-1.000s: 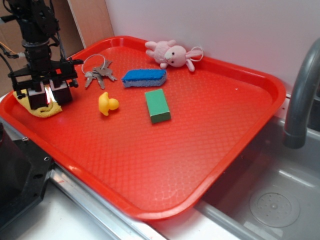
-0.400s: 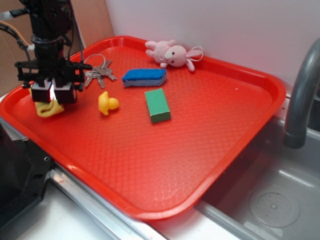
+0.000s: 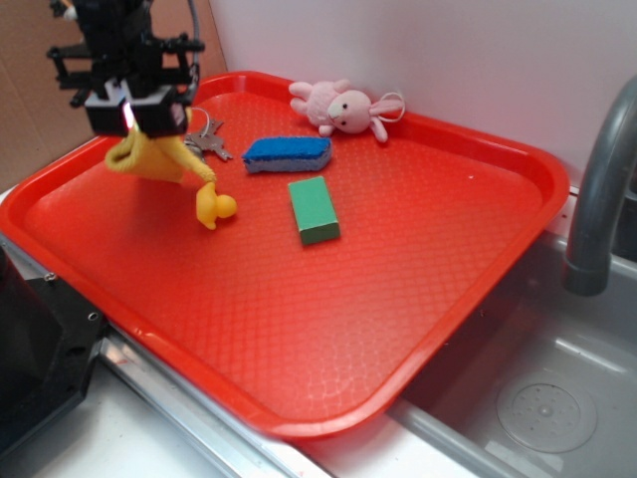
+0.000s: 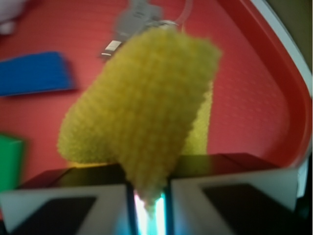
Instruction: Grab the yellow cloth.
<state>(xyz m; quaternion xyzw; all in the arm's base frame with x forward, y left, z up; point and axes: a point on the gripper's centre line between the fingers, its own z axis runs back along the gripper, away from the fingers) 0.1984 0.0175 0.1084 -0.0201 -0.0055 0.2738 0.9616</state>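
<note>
The yellow cloth hangs in the air above the left part of the red tray, pinched at its top by my gripper. In the wrist view the fuzzy yellow cloth fills the middle, its corner squeezed between my two jaws, and my gripper is shut on it. The cloth's lower tip dangles just left of the small yellow rubber duck; I cannot tell whether they touch.
On the tray lie a bunch of keys, a blue sponge, a green block and a pink plush bunny. A grey faucet and a sink are at the right. The tray's raised rim is close at my left.
My gripper has risen and moved right and towards the back, lifting the yellow cloth off the tray's left corner. The cloth now hangs free instead of lying bunched on the tray.
</note>
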